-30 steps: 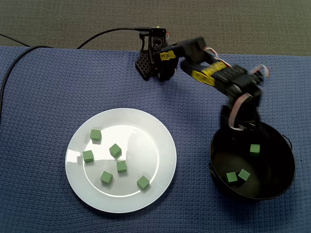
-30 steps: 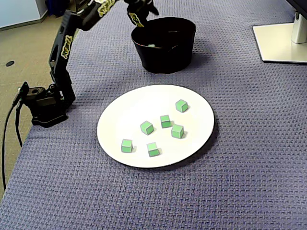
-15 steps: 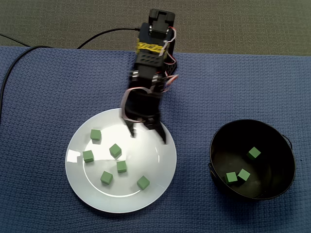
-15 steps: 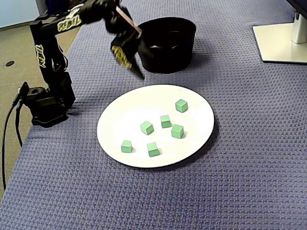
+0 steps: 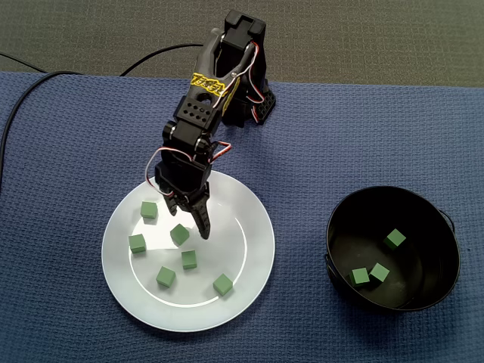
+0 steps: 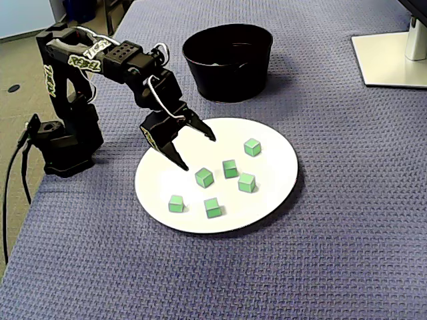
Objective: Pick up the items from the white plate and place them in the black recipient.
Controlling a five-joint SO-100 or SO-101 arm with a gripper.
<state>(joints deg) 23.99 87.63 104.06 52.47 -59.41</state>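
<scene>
The arm [image 5: 206,94] leans out over the white plate [image 5: 253,261] [image 6: 283,160] on the blue-clothed worktop [image 5: 76,136] [image 6: 333,260]. Its hand [image 5: 187,219] [image 6: 198,153] is open, with the two fingers spread wide and pointing down at the plate and nothing between them.

Six green cubes [image 5: 189,259] lie loose on the plate. Looking down from the higher fixed view, the hand hangs over the plate's 12 o'clock part. The nearest cube [image 5: 179,234] [image 6: 204,177] sits at about 7 o'clock from the hand's middle, just under the spread fingers. The longer fingertip comes down close beside it at its 3 o'clock side. I cannot tell whether that tip touches the cube or the plate. A second cube [image 5: 149,209] lies just beside the other finger, at about 9 o'clock from the hand. The remaining four sit farther down the plate, between 5 and 8 o'clock from the hand.

The black bowl [image 5: 423,219] [image 6: 227,73] stands off the plate at its 3 o'clock, well apart from the hand. Three more green cubes [image 5: 393,239] lie in its bottom.
</scene>
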